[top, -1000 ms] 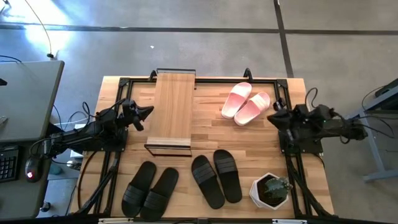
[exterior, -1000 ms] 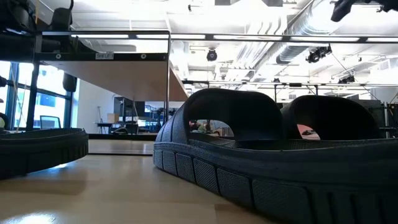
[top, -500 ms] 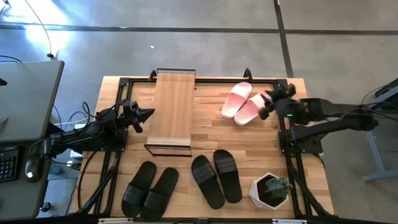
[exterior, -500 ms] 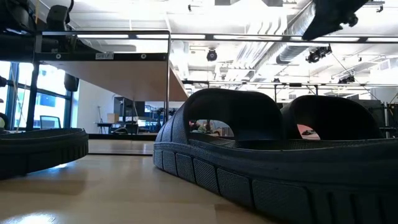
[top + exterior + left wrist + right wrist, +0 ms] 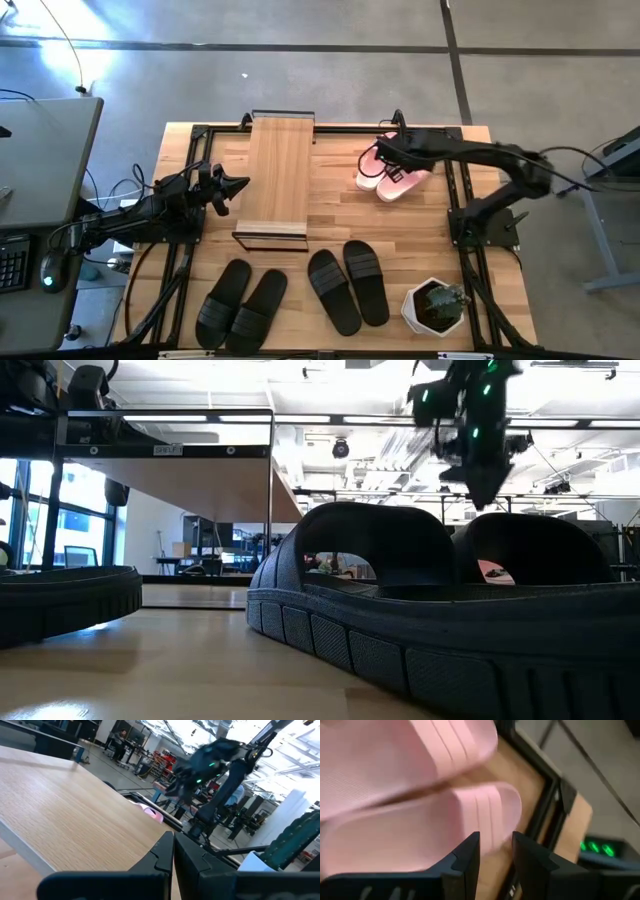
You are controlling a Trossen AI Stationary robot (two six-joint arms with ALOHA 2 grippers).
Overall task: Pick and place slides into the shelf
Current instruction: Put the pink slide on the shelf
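Observation:
The pale pink pair of slides (image 5: 408,183) lies side by side at the far right of the table, also seen close up in the right wrist view (image 5: 420,825). My right gripper (image 5: 385,158) hangs open above that pair, slanting down, touching nothing (image 5: 495,857). The shelf (image 5: 278,175), with a light plank top on a black frame, stands at the far middle. My left gripper (image 5: 238,185) waits shut just left of the shelf (image 5: 172,857). Two black pairs of slides (image 5: 240,305) (image 5: 348,285) lie sole-down near the front edge.
A potted plant in a white pot (image 5: 435,305) stands at the near right corner. Black frame rails (image 5: 455,200) run along the table's sides. A grey desk with a keyboard and mouse (image 5: 45,180) stands to the left of the table.
My right arm has swung out from its folded place at the table's right edge toward the left and far side, tipping its gripper downward, and now hangs over the pink slides. The slides and the shelf have kept still.

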